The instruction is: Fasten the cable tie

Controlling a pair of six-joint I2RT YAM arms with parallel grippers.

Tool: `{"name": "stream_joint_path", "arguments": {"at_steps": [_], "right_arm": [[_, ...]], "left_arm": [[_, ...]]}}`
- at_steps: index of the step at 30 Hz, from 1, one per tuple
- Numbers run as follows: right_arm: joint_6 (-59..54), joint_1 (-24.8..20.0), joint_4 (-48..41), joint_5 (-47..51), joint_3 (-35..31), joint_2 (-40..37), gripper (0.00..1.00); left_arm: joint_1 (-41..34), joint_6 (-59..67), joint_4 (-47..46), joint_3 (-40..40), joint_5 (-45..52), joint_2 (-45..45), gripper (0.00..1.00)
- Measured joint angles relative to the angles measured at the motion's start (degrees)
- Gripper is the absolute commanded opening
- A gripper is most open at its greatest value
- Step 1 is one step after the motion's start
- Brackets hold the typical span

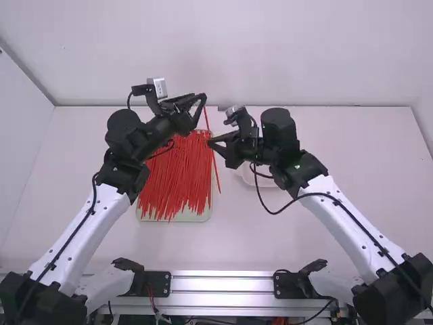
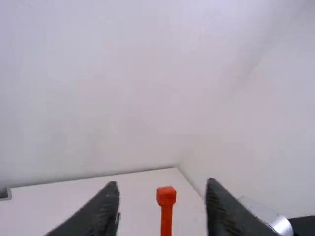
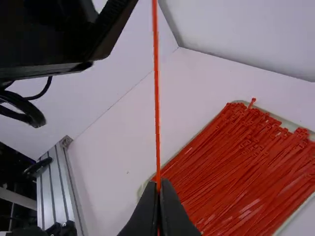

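Observation:
One red cable tie [image 1: 216, 172] hangs upright above the table, beside the tray's right side. My right gripper [image 1: 211, 142] is shut on its strap partway along; in the right wrist view the fingers [image 3: 147, 206] meet around the strap [image 3: 156, 98], which runs straight up from them. The tie's square head [image 2: 166, 194] stands between the spread fingers of my left gripper [image 2: 162, 183], with a gap on either side. In the high view the left gripper [image 1: 201, 105] sits open at the tie's upper end, just above the right gripper.
A white tray [image 1: 203, 218] heaped with many red cable ties [image 1: 177, 177] lies under the left arm, also visible as a pile [image 3: 246, 167] below the right wrist. A white round dish [image 1: 247, 177] sits partly hidden behind the right arm.

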Motion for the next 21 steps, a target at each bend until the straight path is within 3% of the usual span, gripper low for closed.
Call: {"name": "stream_joint_path", "arguments": {"at_steps": [3,6,13,21], "right_arm": [[-1.8,-2.8,0.0,-2.0,0.0,0.0,0.0],[-3.2,-5.6,0.4,-4.3,0.0,0.0,0.0],[-6.0,-13.0,3.5,-13.3,0.0,0.0,0.0],[-7.4,-20.9,8.9,-23.1,0.0,0.0,0.0]], "left_arm": [[0.4,4.9,0.1,0.0,0.5,0.0,0.83],[0.4,8.9,0.1,0.0,0.6,0.0,0.9],[1.8,14.3,-1.7,0.0,1.7,0.0,0.98],[10.1,15.6,-3.5,4.8,11.6,1.5,0.99]]}}
